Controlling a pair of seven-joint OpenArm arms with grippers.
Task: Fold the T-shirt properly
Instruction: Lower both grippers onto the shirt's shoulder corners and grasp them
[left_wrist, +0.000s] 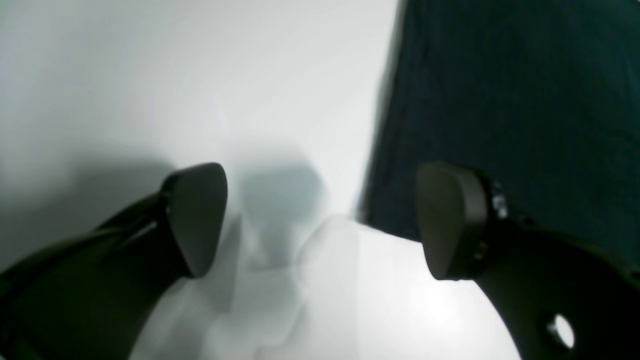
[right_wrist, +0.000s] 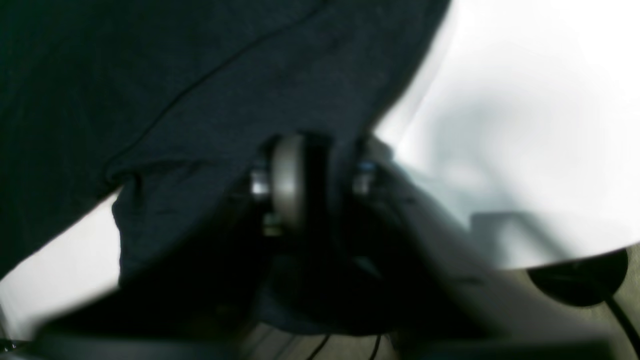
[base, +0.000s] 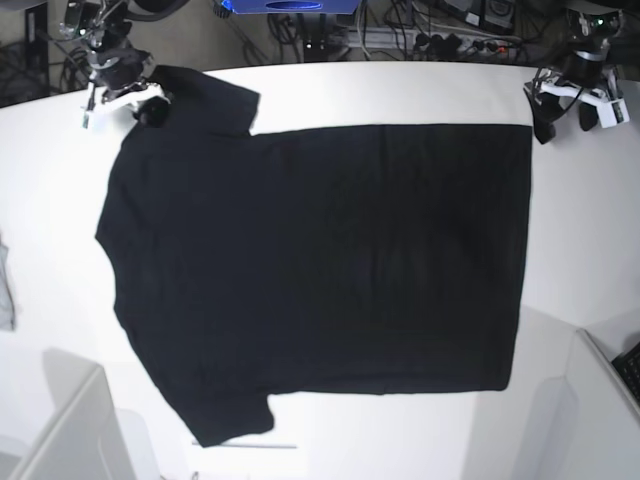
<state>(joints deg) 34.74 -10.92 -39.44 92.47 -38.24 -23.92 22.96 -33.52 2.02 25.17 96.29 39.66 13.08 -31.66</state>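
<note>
With the T-shirt spread flat on the white tabletop, our right pincer is closing above its sleeve while our left pincer gapes at the hem corner, which it must pinch next.

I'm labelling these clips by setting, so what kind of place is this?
Probably a robotics lab or test bench. A black T-shirt lies spread flat on a white table, an arm stands at each far corner, and cables and power strips clutter the floor behind.
</note>
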